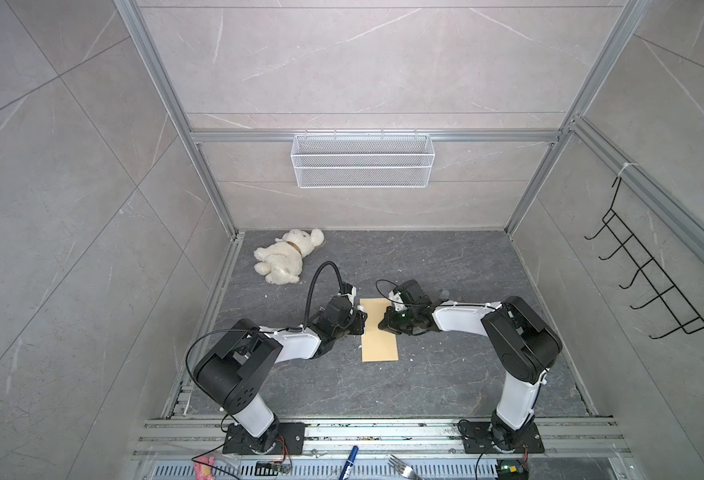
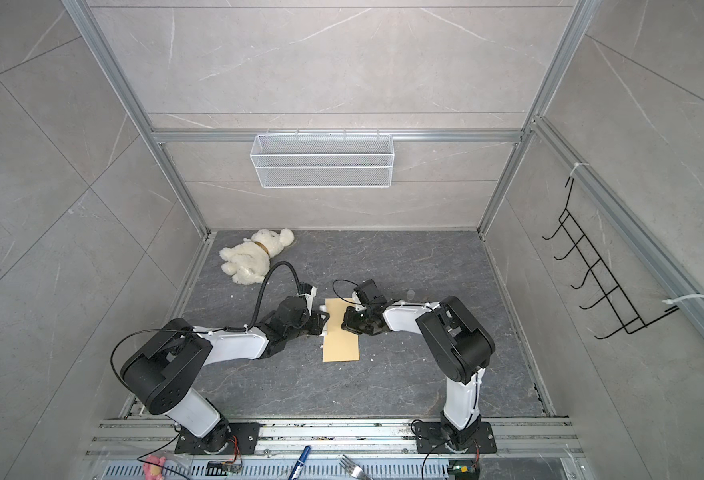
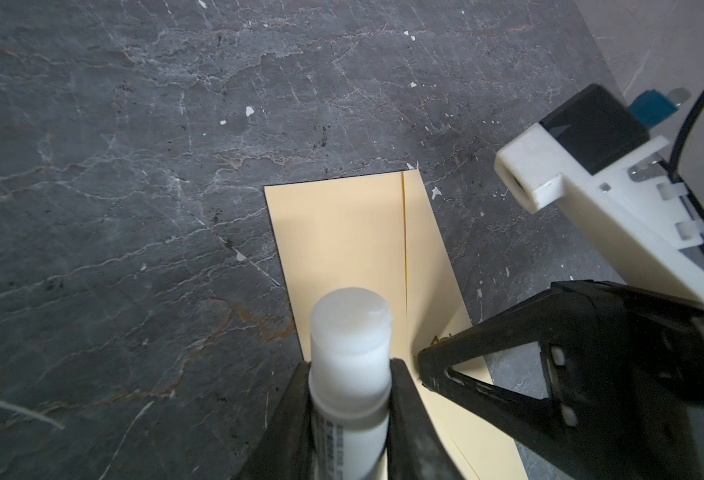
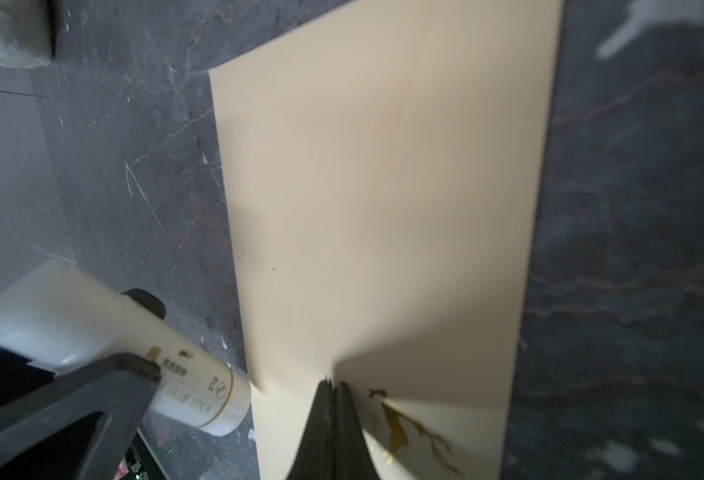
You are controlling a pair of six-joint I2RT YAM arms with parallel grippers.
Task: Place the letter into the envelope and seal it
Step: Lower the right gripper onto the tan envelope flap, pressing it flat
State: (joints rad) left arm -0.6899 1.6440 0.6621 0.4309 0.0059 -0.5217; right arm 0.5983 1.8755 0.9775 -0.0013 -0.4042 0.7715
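Envelope (image 1: 379, 336) (image 2: 341, 336): plain yellow-tan, flat on the dark grey stone-look table (image 1: 445, 374), mid-floor between the 2 arms, long axis running away from the arm bases. The left wrist view shows 1 lengthwise seam on its upper face (image 3: 342, 232).

We see the right gripper (image 4: 333, 384) with its jaws pressed together, nothing showing between them, tips down on the envelope (image 4: 383, 208). Whether they pinch any paper we cannot tell. A brown-gold branching mark (image 4: 408, 428) sits on the paper just beside those tips. In both top views this gripper (image 1: 383, 326) (image 2: 346, 324) reaches over the envelope's right edge, on the far half.

Left gripper (image 3: 350, 365): jaws narrow, clamped on a white glue stick (image 3: 348, 332) with its cap on. The stick (image 4: 92, 324) is held above the table at the envelope's left edge. Its body reads GLUE STICK. From above, the left gripper (image 1: 360, 322) (image 2: 323, 322) faces the right one across the envelope.

Further out:
- white teddy bear (image 1: 285, 259), far left corner of the table
- white wire basket (image 1: 362, 160) on the back wall
- black hook rack (image 1: 649, 274) on the right wall
- blue pen (image 1: 352, 457) and fork (image 1: 402, 463) at the front rail
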